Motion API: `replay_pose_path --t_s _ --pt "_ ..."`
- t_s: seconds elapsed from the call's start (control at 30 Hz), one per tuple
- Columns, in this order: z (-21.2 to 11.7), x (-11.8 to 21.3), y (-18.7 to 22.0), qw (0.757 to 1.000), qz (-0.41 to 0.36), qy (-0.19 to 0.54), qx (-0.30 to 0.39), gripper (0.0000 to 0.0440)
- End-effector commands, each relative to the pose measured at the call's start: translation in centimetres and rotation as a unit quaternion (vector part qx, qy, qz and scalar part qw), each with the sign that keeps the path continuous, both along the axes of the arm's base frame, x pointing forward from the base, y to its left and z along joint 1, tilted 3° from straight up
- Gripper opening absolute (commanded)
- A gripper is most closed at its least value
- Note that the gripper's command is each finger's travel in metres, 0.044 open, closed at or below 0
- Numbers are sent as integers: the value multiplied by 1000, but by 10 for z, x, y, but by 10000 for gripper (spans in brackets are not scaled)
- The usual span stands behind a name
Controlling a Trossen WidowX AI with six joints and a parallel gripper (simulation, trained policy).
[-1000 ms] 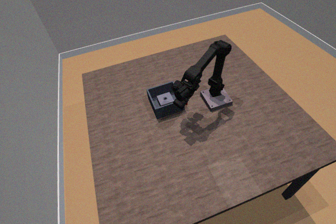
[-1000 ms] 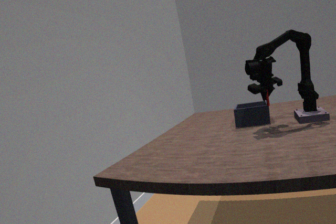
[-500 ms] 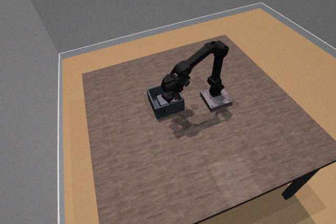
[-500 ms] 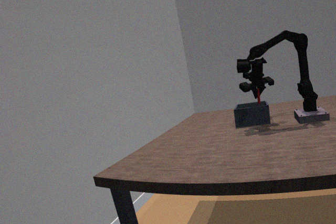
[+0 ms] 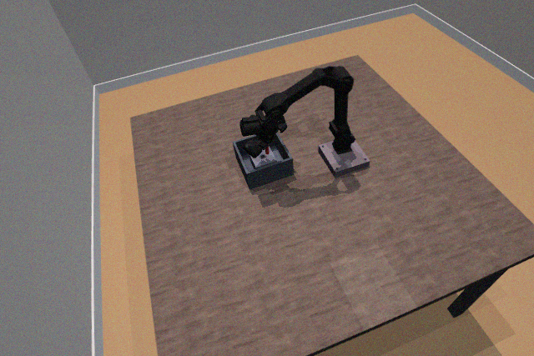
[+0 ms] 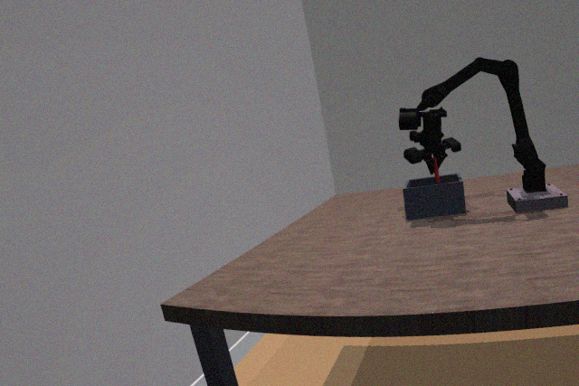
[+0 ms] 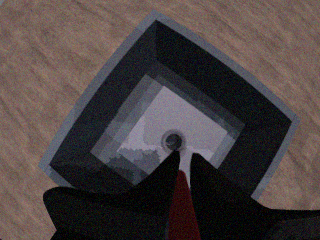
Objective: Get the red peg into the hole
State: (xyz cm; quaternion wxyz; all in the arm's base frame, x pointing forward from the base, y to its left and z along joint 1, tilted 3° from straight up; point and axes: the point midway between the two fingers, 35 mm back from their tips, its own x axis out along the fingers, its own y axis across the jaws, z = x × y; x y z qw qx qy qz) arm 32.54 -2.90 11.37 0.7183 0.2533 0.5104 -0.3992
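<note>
The red peg (image 5: 267, 151) (image 6: 437, 173) (image 7: 183, 215) is held near upright, a little tilted, with its lower end at about the height of the box rim. My gripper (image 6: 433, 169) (image 7: 184, 157) is shut on the peg, just above the open box. The grey-blue box (image 5: 270, 172) (image 6: 434, 202) (image 7: 92, 89) stands on the table. The pale plate (image 5: 258, 163) (image 7: 186, 112) lies at its bottom. The dark round hole (image 7: 173, 141) shows in the wrist view just ahead of the fingertips; the peg is outside it.
The arm's pale base plate (image 5: 345, 165) (image 6: 537, 202) stands on the wooden table (image 5: 241, 248) (image 6: 350, 269) to the right of the box in the top and exterior views. The four box walls rise around the plate, below the gripper.
</note>
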Motion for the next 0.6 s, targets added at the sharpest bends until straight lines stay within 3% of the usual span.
replay_pose_path --t_s 0.0,0.27,0.33,0.47,0.57 --pt "-5 7 -7 1000 10 3 6 0" --pt "-28 20 -20 999 39 18 23 3" --pt "-35 21 -21 998 47 25 28 28" --pt "-47 23 -24 997 53 38 41 127" --pt "-48 30 -28 996 62 40 47 149"
